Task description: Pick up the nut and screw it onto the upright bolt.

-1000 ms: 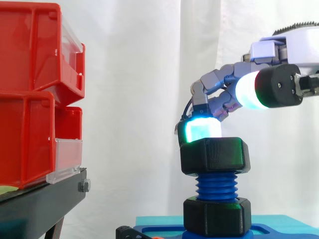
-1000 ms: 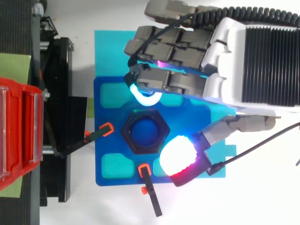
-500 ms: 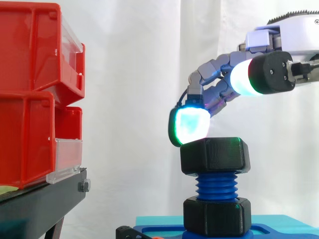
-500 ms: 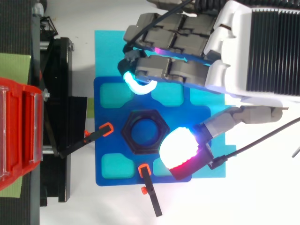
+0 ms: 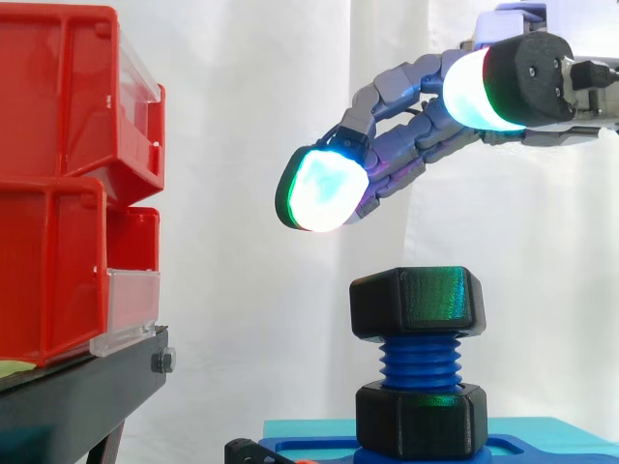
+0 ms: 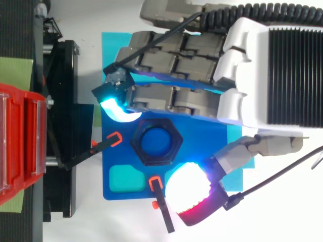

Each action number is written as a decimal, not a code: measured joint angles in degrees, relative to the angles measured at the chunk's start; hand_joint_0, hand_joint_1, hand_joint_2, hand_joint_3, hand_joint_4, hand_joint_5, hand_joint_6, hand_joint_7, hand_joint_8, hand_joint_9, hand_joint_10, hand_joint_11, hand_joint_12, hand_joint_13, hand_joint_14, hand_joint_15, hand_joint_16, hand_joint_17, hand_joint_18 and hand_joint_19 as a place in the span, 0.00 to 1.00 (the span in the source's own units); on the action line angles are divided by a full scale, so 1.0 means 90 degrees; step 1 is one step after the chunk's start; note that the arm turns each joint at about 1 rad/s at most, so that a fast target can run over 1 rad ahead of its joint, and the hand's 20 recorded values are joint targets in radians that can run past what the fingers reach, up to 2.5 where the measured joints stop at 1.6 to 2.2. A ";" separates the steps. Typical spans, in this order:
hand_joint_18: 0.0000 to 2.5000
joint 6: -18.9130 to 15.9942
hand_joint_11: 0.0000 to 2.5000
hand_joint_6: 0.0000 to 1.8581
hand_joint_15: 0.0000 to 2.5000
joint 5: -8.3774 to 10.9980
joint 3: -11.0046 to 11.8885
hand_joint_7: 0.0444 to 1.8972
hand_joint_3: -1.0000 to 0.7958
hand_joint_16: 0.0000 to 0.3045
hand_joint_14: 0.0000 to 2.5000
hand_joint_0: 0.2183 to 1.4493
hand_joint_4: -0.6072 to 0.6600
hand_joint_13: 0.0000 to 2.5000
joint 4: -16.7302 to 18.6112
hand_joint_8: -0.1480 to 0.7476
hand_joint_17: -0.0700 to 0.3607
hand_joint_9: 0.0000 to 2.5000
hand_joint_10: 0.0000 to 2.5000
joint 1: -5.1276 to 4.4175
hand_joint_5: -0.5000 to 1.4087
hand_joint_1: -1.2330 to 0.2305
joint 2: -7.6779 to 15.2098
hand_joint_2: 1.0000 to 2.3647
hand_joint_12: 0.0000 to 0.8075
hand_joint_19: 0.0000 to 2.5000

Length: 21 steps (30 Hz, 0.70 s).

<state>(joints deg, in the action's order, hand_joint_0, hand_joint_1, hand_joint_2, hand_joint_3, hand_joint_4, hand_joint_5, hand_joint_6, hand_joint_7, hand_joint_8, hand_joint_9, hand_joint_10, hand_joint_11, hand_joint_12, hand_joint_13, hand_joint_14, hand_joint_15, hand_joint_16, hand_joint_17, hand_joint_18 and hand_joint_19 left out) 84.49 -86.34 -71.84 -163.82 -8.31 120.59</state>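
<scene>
Hand [image 6: 252, 70] hovers above & a bit to the bin side of the nut [image 5: 417, 303], well clear of it; fingers [image 5: 319, 188] part open & still curved downward, thumb pad off to the other side, nothing held. Nut sits level on the upper threads of the upright bolt [image 5: 420, 361], a short run of thread bare below it down to a 2nd black hex collar [image 5: 421, 418] at the base. So prob. the nut is started but not run down, and the part-open pose looks like a reset btw turns, ready to straddle the hex again. Nut is chunky black plastic w/ a matte, slightly grainy face, rounded corners & flat sides, good for the pads to push on. Bolt is blue w/ coarse, deep ridges, likely printed. The bolt stands in a blue plate [image 6: 131, 194] w/ shallow pockets, pinned by orange-tipped clamps [image 6: 108, 142], presumably so torque can't spin it. Plate lies on a cyan sheet [image 6: 113, 45]. Red bins [image 5: 68, 184] on a black stand [image 5: 77, 396] are well apart from the bolt
</scene>
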 measured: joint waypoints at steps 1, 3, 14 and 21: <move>0.10 -0.0013 0.00 0.27 0.00 -0.0002 -0.0015 0.31 0.28 0.11 0.00 0.22 0.58 0.22 0.0005 0.40 0.34 0.21 0.00 -0.0005 0.18 0.73 0.0000 0.00 0.34 0.00; 0.10 -0.0042 0.00 0.27 0.00 -0.0004 -0.0047 0.31 0.28 0.11 0.00 0.22 0.58 0.22 0.0013 0.40 0.34 0.21 0.00 -0.0016 0.18 0.73 0.0009 0.00 0.34 0.00; 0.10 -0.0276 0.00 0.27 0.00 -0.0094 -0.0073 0.36 0.28 0.11 0.00 0.22 0.59 0.22 0.0018 0.41 0.34 0.21 0.00 0.0010 0.18 0.73 0.0225 0.00 0.35 0.00; 0.10 -0.0287 0.00 0.27 0.00 -0.0129 -0.0074 0.46 0.28 0.11 0.00 0.22 0.63 0.22 -0.0013 0.42 0.33 0.21 0.00 0.0037 0.19 0.73 0.0232 0.00 0.35 0.00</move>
<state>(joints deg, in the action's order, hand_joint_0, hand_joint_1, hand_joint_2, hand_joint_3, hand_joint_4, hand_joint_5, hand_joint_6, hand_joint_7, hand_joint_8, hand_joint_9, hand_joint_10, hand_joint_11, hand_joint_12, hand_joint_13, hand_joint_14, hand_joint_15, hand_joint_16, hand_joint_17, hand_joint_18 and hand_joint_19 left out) 81.90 -87.50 -72.51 -163.94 -7.97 122.68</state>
